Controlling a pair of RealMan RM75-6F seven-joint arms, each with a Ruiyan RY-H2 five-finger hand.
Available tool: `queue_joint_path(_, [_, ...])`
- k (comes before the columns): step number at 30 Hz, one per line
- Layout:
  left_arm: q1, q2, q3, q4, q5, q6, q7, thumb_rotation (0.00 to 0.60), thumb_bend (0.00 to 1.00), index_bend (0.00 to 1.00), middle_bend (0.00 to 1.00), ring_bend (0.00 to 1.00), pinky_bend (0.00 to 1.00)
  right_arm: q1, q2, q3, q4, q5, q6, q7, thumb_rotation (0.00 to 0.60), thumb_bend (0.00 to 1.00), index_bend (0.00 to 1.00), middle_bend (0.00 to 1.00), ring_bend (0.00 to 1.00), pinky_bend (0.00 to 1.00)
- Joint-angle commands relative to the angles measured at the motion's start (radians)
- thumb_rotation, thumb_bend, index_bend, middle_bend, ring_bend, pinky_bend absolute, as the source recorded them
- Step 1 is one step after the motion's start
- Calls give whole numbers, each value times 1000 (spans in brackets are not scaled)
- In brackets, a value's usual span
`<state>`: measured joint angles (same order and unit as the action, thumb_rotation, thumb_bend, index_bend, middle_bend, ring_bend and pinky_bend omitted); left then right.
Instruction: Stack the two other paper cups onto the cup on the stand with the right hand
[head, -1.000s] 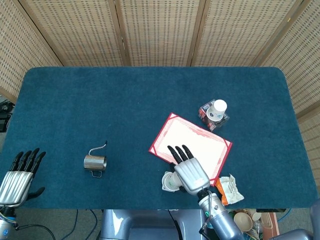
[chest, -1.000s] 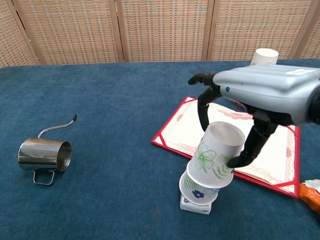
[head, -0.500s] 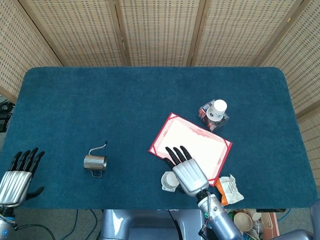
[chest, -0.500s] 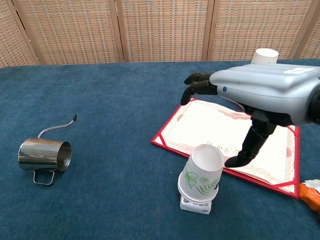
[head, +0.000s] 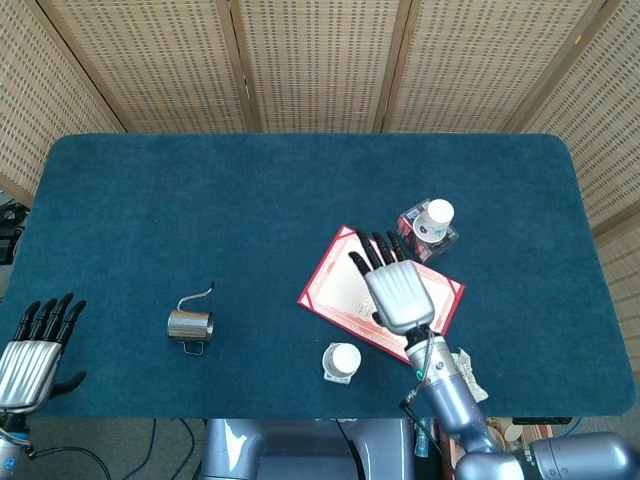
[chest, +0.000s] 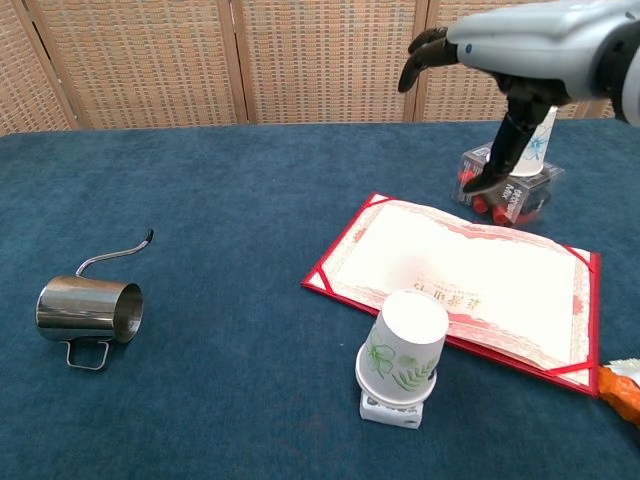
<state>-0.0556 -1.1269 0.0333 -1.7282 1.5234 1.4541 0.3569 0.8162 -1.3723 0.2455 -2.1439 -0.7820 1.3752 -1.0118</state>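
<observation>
Two stacked cups (chest: 404, 350) sit mouth-down on the stand (chest: 391, 410) — axis near upright, slightly tilted. Right hand (head: 397, 283) hovers empty, fingers spread, well beyond them — third cup (head: 437, 214) just past it.

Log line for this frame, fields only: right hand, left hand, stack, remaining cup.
right hand: open, raised near far cup | left hand: open, idle at table edge | stack: cups nested on stand | far cup: on clear box, not yet taken

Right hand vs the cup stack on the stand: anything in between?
Only the red-bordered certificate. In the chest view it lies flat on the table between the stacked cups and the raised, empty right hand.
</observation>
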Motion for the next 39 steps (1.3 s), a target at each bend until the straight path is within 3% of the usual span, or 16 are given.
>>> queue_joint_path(1, [-1, -4, -3, 3, -5, -1, 7, 600, 185, 0, 0, 0, 0, 32, 35, 46, 92, 48, -60, 56, 600, 101, 194, 0, 0, 0])
queue_joint_path(17, [-7, -32, -22, 28, -35, -2, 28, 600, 185, 0, 0, 0, 0, 101, 46, 85, 501, 178, -281, 219, 600, 100, 208, 0, 0, 0])
queue_joint_path(27, [-11, -40, -25, 32, -48, -9, 45, 600, 185, 0, 0, 0, 0, 131, 49, 74, 621, 257, -363, 242, 600, 101, 291, 0, 0, 0])
queue_joint_path(39, [-14, -46, -28, 36, -63, -14, 60, 600, 184, 0, 0, 0, 0, 186, 29, 53, 775, 339, -452, 230, 600, 100, 294, 0, 0, 0])
